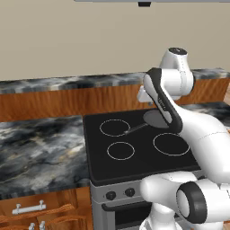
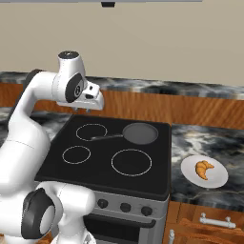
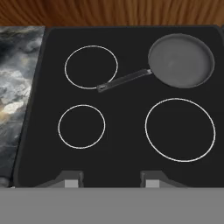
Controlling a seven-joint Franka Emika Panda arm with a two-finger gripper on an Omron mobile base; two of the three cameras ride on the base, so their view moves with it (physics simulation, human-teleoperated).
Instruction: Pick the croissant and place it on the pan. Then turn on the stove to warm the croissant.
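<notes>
The croissant (image 2: 204,169), a small golden-brown pastry, lies on a white plate (image 2: 218,180) on the counter right of the stove (image 2: 100,174). On the stove's back right burner sits the dark grey pan (image 2: 140,133) (image 1: 157,119) (image 3: 181,60), empty, its thin handle pointing left. My gripper (image 2: 88,108) (image 1: 146,101) (image 3: 110,179) hangs open and empty high over the back of the cooktop (image 3: 127,98), pointing down, left of the pan and far from the croissant.
Round black knobs (image 2: 125,207) (image 1: 110,195) line the stove's steel front. Dark marble counter (image 1: 40,148) runs left of the stove and right of it (image 2: 190,140). A wood backsplash with a raised marble ledge (image 1: 67,83) stands behind. Drawers with metal handles (image 2: 217,221) sit below.
</notes>
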